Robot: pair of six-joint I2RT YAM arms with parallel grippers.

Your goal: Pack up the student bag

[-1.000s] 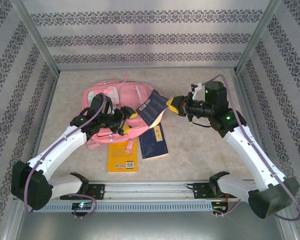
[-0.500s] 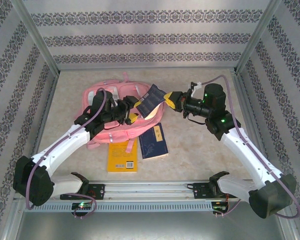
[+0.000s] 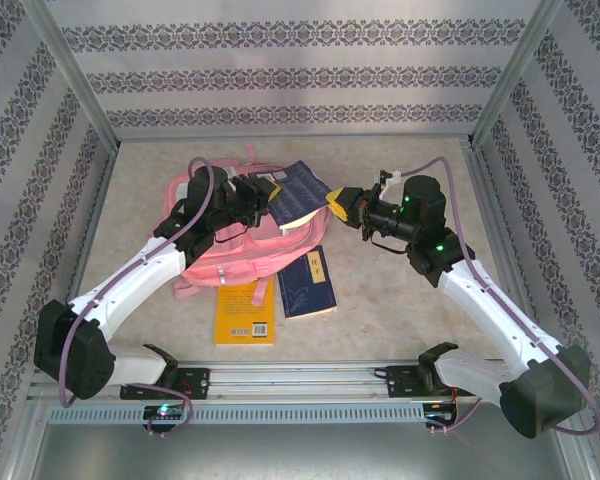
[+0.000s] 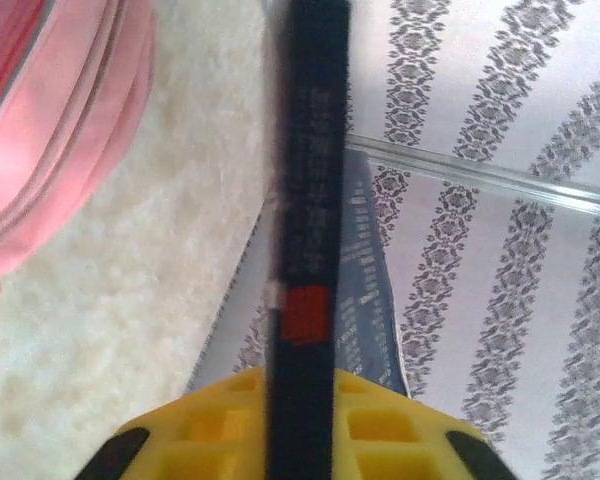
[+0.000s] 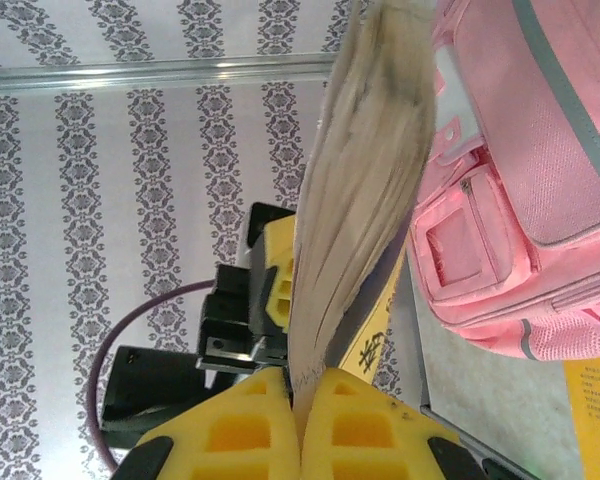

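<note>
The student bag (image 3: 220, 258) lies flat at the table's left centre, pink with pale strips; it also shows in the left wrist view (image 4: 50, 130) and the right wrist view (image 5: 525, 170). A dark blue book (image 3: 298, 190) is held in the air over the bag's right edge. My left gripper (image 3: 267, 196) is shut on its spine side; the dark spine (image 4: 308, 200) runs between the yellow fingers (image 4: 400, 425). My right gripper (image 3: 338, 207) is shut on the opposite edge, with the pale pages (image 5: 365, 170) pinched in my right gripper (image 5: 302, 405).
A second blue book (image 3: 308, 283) and a yellow book (image 3: 245, 312) lie on the table in front of the bag. Patterned walls enclose the table on three sides. The rail with the arm bases (image 3: 300, 380) runs along the near edge.
My left gripper moved up and farther back to the raised book and closed on its spine. The right gripper stayed nearly in place, holding the book over the bag.
</note>
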